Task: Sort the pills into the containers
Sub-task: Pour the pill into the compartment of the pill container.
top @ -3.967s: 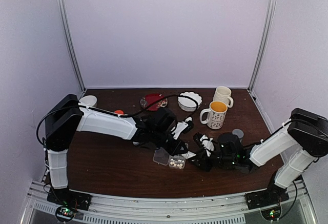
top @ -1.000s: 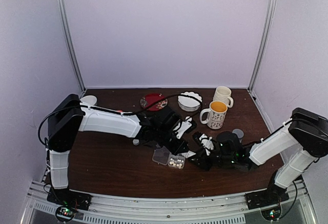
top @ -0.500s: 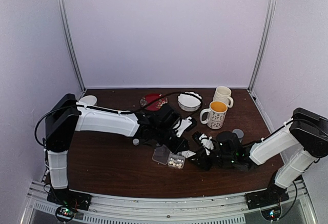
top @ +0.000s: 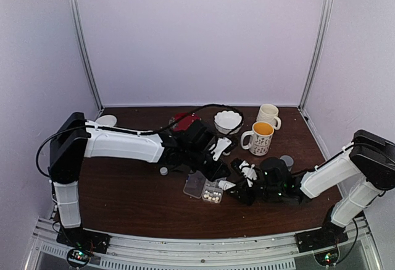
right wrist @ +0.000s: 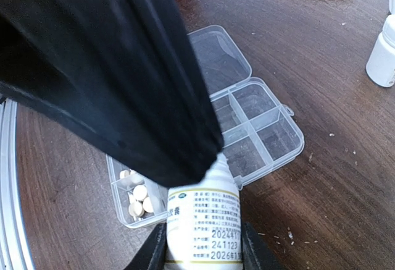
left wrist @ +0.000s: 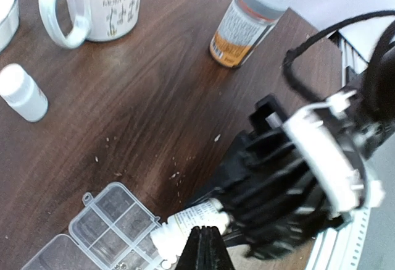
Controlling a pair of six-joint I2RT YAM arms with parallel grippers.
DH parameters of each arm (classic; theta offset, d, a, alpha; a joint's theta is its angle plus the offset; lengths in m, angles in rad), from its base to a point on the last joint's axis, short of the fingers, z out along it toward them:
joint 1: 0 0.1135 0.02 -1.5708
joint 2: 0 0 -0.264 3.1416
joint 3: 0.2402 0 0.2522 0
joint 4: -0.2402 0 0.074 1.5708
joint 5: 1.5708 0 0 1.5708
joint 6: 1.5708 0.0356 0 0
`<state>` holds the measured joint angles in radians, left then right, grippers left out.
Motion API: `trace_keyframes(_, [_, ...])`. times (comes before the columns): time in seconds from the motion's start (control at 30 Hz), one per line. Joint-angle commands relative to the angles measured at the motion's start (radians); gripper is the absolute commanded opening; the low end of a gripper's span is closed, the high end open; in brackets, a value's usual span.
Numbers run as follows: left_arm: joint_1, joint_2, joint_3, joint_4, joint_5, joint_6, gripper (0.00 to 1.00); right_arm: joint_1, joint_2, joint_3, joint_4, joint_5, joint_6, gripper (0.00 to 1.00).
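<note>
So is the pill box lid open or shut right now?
Open: the pill box has its lid folded back flat, cells uncovered, pills showing in cells at one end.

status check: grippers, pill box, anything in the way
Left gripper shut, tip at the top of the white bottle. Right gripper shut on the white bottle, at the pill box edge. Pills in more than one cell. Left gripper crowds the box.
</note>
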<state>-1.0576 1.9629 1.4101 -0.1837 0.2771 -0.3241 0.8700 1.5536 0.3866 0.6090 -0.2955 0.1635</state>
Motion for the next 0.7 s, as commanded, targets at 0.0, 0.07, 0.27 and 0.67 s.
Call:
trace_keyframes(0.0, [-0.006, 0.080, -0.023, 0.015, 0.017, -0.009, 0.00, -0.002, -0.013, 0.014, 0.003, -0.008, -0.005, 0.00])
trace_keyframes(0.07, [-0.007, 0.090, -0.022, 0.016, 0.020, -0.010, 0.00, -0.003, -0.014, 0.014, 0.003, -0.007, -0.005, 0.00])
trace_keyframes(0.27, [-0.006, 0.078, 0.005, -0.005, 0.010, -0.001, 0.00, -0.003, -0.013, 0.014, 0.004, -0.005, -0.005, 0.00])
trace_keyframes(0.67, [-0.007, -0.026, 0.034, -0.026, -0.009, 0.008, 0.00, -0.003, -0.017, 0.007, 0.011, -0.004, -0.004, 0.00])
